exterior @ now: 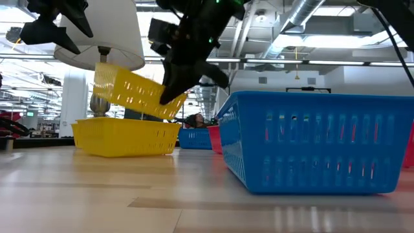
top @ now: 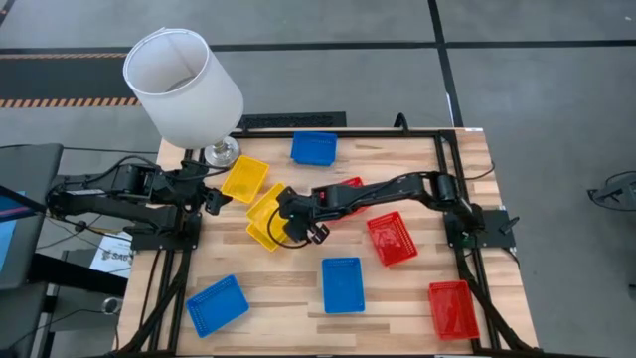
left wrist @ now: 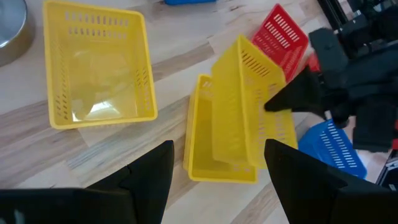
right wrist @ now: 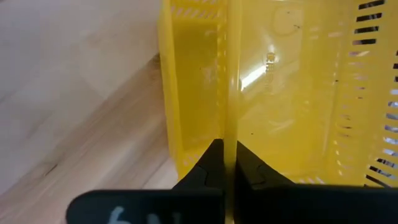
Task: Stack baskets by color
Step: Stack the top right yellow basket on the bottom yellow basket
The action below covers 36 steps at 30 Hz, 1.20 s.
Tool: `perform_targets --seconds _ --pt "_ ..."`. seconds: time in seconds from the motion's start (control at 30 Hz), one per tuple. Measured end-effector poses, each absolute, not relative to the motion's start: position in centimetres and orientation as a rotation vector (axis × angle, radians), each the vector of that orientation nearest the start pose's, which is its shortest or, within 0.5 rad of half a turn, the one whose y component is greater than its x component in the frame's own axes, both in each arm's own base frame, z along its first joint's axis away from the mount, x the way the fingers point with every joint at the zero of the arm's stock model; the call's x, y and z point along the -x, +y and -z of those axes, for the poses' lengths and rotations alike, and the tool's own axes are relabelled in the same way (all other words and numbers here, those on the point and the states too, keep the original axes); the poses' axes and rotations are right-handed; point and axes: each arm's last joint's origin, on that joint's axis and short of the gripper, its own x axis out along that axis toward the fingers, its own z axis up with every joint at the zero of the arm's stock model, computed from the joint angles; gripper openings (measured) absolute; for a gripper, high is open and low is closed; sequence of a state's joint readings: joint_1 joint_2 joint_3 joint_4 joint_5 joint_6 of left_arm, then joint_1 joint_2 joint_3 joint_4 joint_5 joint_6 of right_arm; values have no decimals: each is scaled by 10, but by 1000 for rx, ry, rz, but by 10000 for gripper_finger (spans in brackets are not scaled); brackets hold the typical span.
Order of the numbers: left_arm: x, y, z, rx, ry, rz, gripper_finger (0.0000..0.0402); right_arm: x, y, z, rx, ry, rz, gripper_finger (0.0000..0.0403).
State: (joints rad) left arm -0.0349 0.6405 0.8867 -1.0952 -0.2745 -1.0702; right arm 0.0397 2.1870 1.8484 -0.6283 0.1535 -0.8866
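Near the middle of the wooden table (top: 417, 298), the right gripper (top: 288, 214) pinches the rim of a tilted yellow basket (top: 268, 204); its two fingers (right wrist: 211, 168) are pressed together on the thin yellow wall, one on each side; the held basket hangs at a slant, raised on the side away from the gripper in the low view, and directly beneath it lies a second yellow basket (exterior: 123, 137), flat on the wood; the held one seems to dip partly into the lower one, though whether they touch is hard to tell; a third yellow basket (top: 244, 178) sits apart from the pair, just beyond the gripper toward the lamp base (top: 222, 152) and the white lampshade (top: 184, 85); just behind the right gripper, under its arm, a red basket (top: 348, 185) shows partly; another red basket (top: 391, 239) lies beside that arm on the near side, and a third red basket (top: 452, 308) stands well off at the table's corner; one blue basket (top: 314, 148) rests on the far side of the gripper, a second blue basket (top: 343, 284) on its near side, a third blue basket (top: 217, 304) farther off toward the left front corner; the left gripper (top: 214, 197) hovers beside the yellow pair with its fingers (left wrist: 149, 171) spread wide and nothing between them.
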Motion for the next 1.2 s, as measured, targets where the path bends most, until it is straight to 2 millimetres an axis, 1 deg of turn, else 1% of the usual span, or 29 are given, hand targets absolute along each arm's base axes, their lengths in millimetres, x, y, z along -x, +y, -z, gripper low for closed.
perform_targets --seconds 0.1,0.2,0.3,0.4,0.5,0.6,0.7,0.77,0.9,1.2 --pt "-95 5 -307 869 628 -644 241 -479 14 -206 917 975 -350 10" --pt "-95 5 -307 869 628 -644 241 -480 15 -210 919 937 -366 11" --pt "-95 5 -307 869 628 -644 241 -481 16 -210 897 912 -408 22" --pt "-95 5 -307 869 628 -644 241 -480 16 -210 891 903 -434 31" --pt "-95 5 -307 869 628 -644 241 -479 16 -209 890 909 -448 31" --pt "-95 5 -307 868 627 -645 241 -480 14 -210 887 906 -443 27" --pt "-95 5 -307 868 627 -645 241 -479 7 -209 874 917 -443 29" --pt "-95 5 -307 868 627 -645 241 -478 3 -208 855 921 -458 38" --pt "-95 5 -307 868 627 -645 241 -477 -4 -207 840 942 -465 68" --pt "-95 5 -308 860 616 -659 241 -477 -5 -207 845 942 -465 135"
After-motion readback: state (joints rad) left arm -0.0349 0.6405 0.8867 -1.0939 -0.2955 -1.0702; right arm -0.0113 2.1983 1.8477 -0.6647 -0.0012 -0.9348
